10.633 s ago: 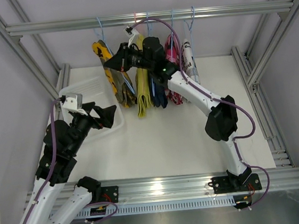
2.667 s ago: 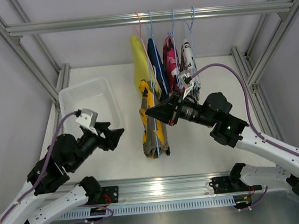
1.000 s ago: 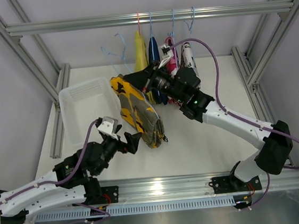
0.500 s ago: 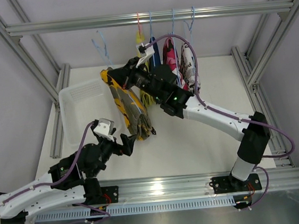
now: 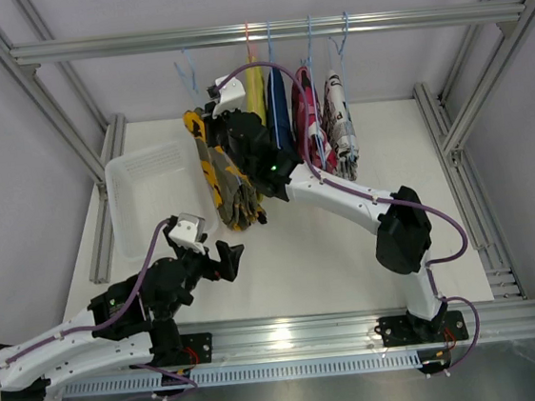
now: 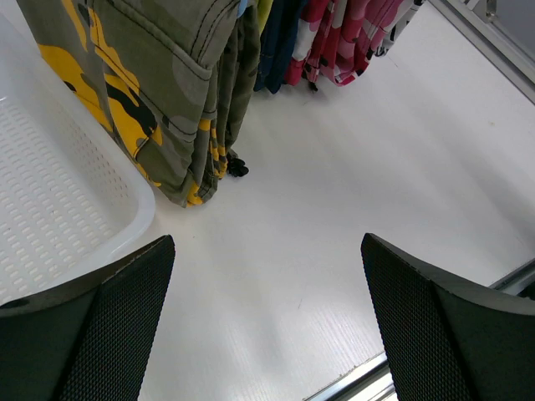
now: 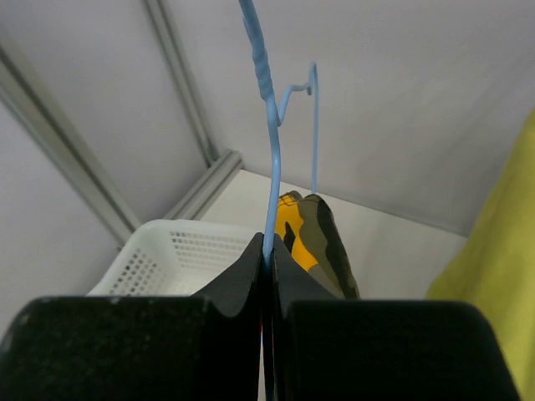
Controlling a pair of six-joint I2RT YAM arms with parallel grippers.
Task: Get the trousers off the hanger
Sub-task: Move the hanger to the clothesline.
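From above, the right gripper [image 5: 206,108] pinches a thin blue wire hanger [image 5: 186,77], its yellow-brown camouflage cloth trousers [image 5: 223,181] dangling beside a white plastic basket [image 5: 142,190]; in the left wrist view the left gripper [image 6: 267,326] is spread wide near them; in the right wrist view black fingers [image 7: 238,280] squeeze the wire.

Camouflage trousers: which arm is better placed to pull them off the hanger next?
Left. The left hand is open, facing the camouflage trousers; the right hand is shut on the blue hanger.
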